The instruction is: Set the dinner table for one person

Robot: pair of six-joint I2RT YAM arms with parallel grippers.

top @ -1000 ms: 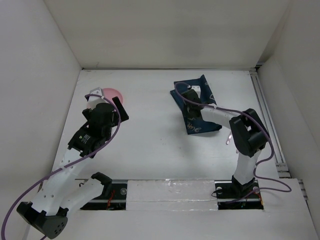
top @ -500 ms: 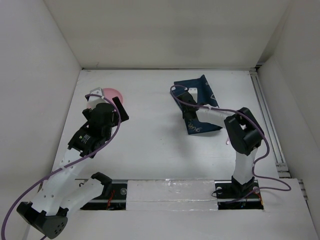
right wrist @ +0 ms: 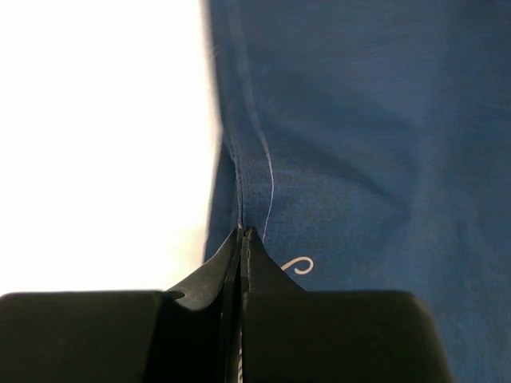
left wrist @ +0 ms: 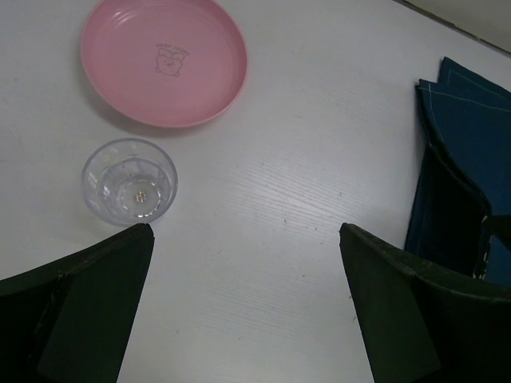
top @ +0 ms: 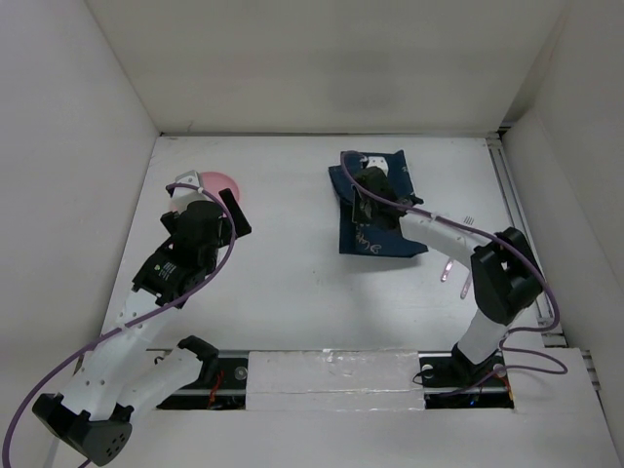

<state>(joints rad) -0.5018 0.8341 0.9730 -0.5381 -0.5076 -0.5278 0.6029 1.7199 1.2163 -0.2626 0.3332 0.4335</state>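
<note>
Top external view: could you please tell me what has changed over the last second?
The right gripper, shut on the edge of the placemat, swung away from the arm bases, pulling the cloth from skewed to roughly square. The left gripper and pink plate stayed put.

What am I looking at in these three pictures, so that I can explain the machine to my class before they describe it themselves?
Two robot arms are bolted at the near edge of a white table. One picture looks down from above. The other two come from a small camera on each wrist, so each shows its own pincer. The left pincer is open and holds nothing. Below it on the table are a pink plate and a clear cup. The right pincer is shut on the edge of a navy placemat, which does not yet lie flat.
</note>
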